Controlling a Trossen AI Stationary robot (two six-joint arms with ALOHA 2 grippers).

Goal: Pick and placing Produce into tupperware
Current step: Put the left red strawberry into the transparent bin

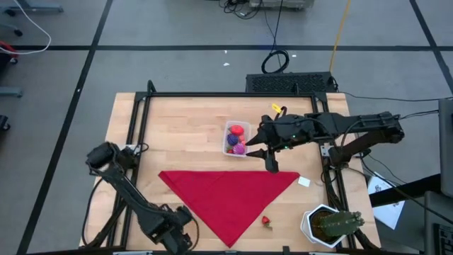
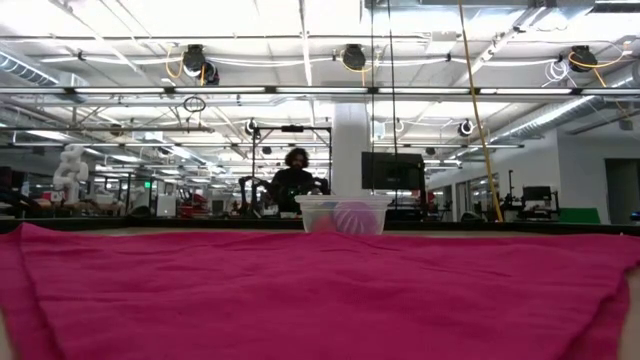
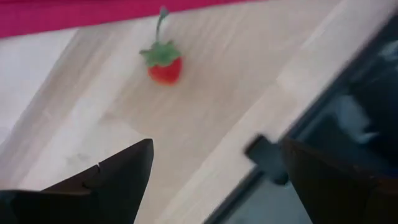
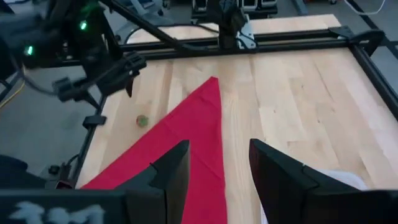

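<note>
The clear tub (image 1: pixel 237 137) sits near the middle of the tabletop (image 1: pixel 184 117), just beyond the far edge of the red cloth (image 1: pixel 230 195), and already holds several small toy fruits, red and purple. 1 piece is left outside: a small red strawberry (image 1: pixel 266 221) with a green stem, lying on bare wood just beside the cloth's right edge, near the front and not far from the potted cactus (image 1: pixel 333 224). The right tool (image 1: pixel 271 164) hangs over the cloth's far right part, just beside the tub, its fingers a little apart with nothing between them. The left tool (image 3: pixel 211 180) is low at the front left of the tabletop, spread wide and empty. In the left wrist view the strawberry (image 3: pixel 164 63) lies ahead of those open fingers, stem pointing away. Both tools are some way off; the strawberry lies toward the front from the right tool, which looks slightly nearer
</note>
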